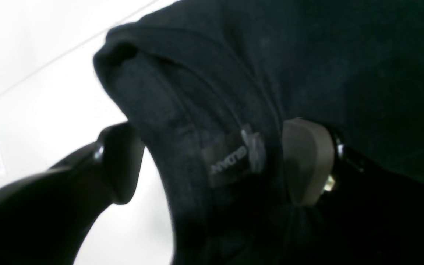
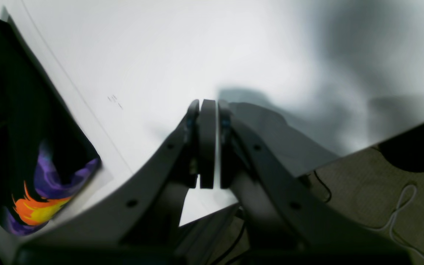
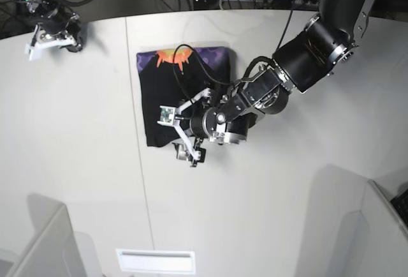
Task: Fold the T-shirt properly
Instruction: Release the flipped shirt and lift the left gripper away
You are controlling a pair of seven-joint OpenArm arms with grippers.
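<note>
Left wrist view: the left gripper [image 1: 212,162] stands wide, its jaws flanking a bunched edge of the black T-shirt [image 1: 271,73] without pinching it.

Right wrist view: the right gripper [image 2: 208,147] is pressed closed, empty, above the white table [image 2: 197,48].

Base view: the folded T-shirt [image 3: 182,95] lies mid-table, print showing along its far edge.

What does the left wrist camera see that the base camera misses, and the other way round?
Only the left wrist view shows the neck label sewn inside the T-shirt, with the left gripper open, its fingers either side of a bunched fold.

Only the base view shows the whole folded shirt, its orange-and-purple print along the far edge, and the right gripper parked far off at the table corner.

Both show the black shirt, the left gripper at its near edge and the white table.
</note>
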